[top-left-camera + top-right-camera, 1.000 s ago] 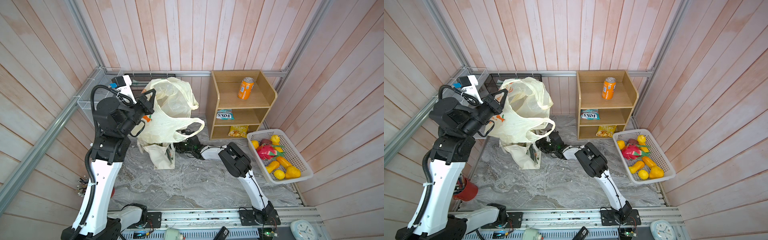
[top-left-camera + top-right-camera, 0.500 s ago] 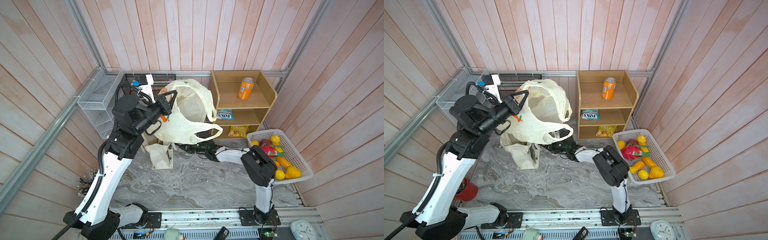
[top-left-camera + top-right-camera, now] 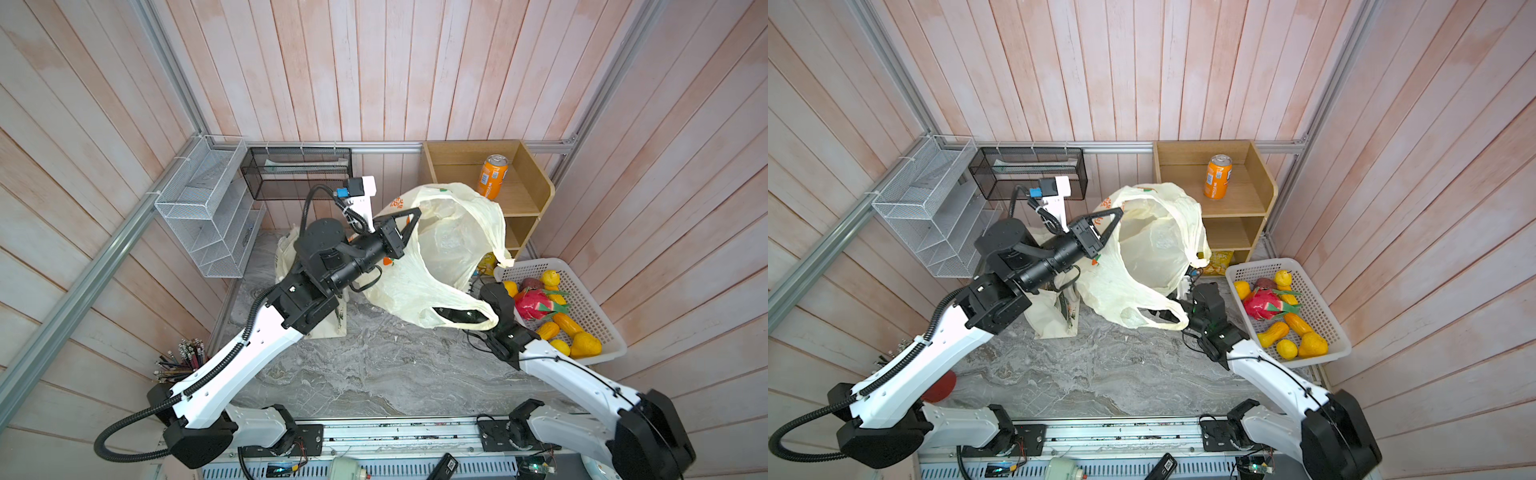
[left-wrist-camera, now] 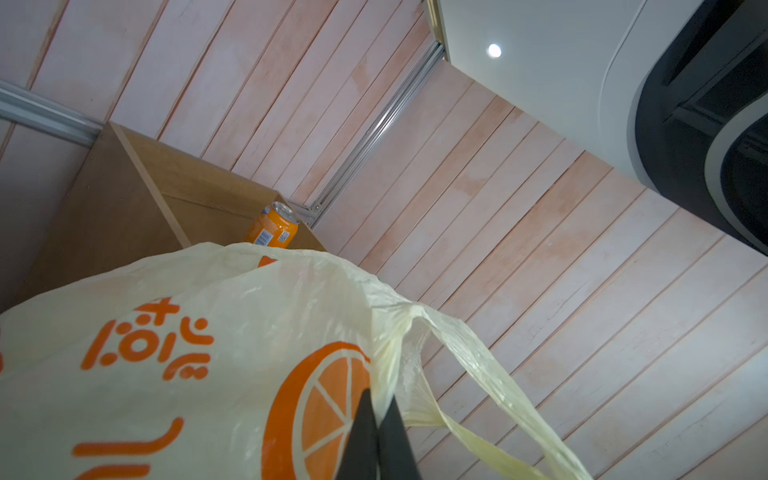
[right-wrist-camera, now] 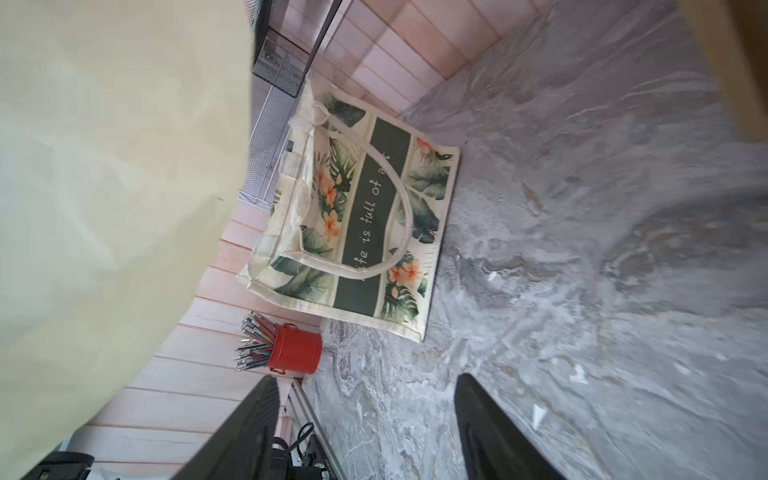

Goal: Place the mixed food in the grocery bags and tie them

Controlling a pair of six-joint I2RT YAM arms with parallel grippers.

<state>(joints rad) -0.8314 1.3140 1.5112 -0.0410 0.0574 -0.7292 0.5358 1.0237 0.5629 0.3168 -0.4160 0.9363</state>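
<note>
My left gripper (image 3: pixel 417 212) (image 3: pixel 1120 212) (image 4: pixel 378 409) is shut on one loop handle of the cream plastic grocery bag (image 3: pixel 449 249) (image 3: pixel 1150 249) (image 4: pixel 166 332), holding it up with its mouth gaping. My right gripper (image 3: pixel 457 316) (image 3: pixel 1156 314) (image 5: pixel 363 380) is open and empty, well above the table, its fingers showing through the bag's other loop handle. The canvas tote (image 5: pixel 361 216) (image 3: pixel 1054 316) stands behind the left arm. Toy fruits (image 3: pixel 536 303) (image 3: pixel 1266 305) lie in a white basket (image 3: pixel 536 262). An orange can (image 3: pixel 492 176) (image 3: pixel 1217 176) (image 4: pixel 272 226) stands on the shelf.
The wooden shelf (image 3: pixel 536 195) stands at the back right with a yellow packet (image 3: pixel 1219 262) near its foot. Wire racks (image 3: pixel 208 216) and a black mesh rack (image 3: pixel 297 172) line the back left. A red pencil cup (image 5: pixel 297 353) sits at the front left.
The left arm has swung right with the plastic bag, from the back left to in front of the shelf. The right gripper has moved right too, toward the basket, staying at the lower handle.
</note>
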